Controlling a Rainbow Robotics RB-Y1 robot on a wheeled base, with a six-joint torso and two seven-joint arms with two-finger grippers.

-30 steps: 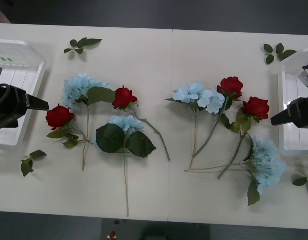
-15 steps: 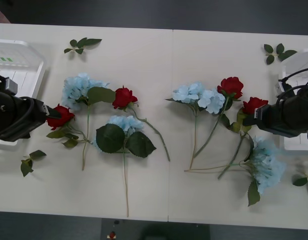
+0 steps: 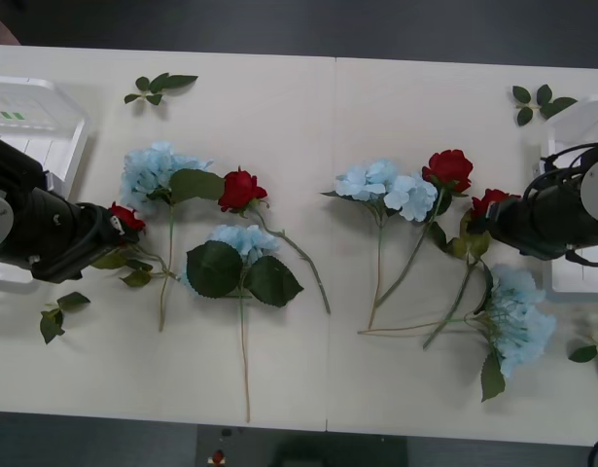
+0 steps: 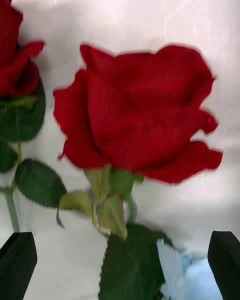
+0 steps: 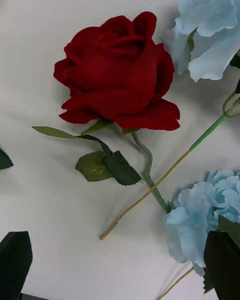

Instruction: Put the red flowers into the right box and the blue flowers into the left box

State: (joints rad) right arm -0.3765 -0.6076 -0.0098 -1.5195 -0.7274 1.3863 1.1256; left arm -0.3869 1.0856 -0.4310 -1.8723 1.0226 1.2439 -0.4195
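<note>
Fingers of the left gripper [image 5: 120,267] and right gripper [image 4: 122,265] are held apart over red flowers [image 5: 117,75]; nothing is boxed yet.

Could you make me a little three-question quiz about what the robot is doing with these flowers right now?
1. True or false: some flowers already lie in the left box.
2. Which flower is the left hand over? A) a red rose B) a blue cluster C) a loose leaf sprig
3. Fill in: the right hand, fingers apart, hangs over a ____ rose near the right box.

Key:
1. False; no flowers show in it, they all lie on the table.
2. A; the rose lies between its open fingers, not gripped.
3. Red.
</note>
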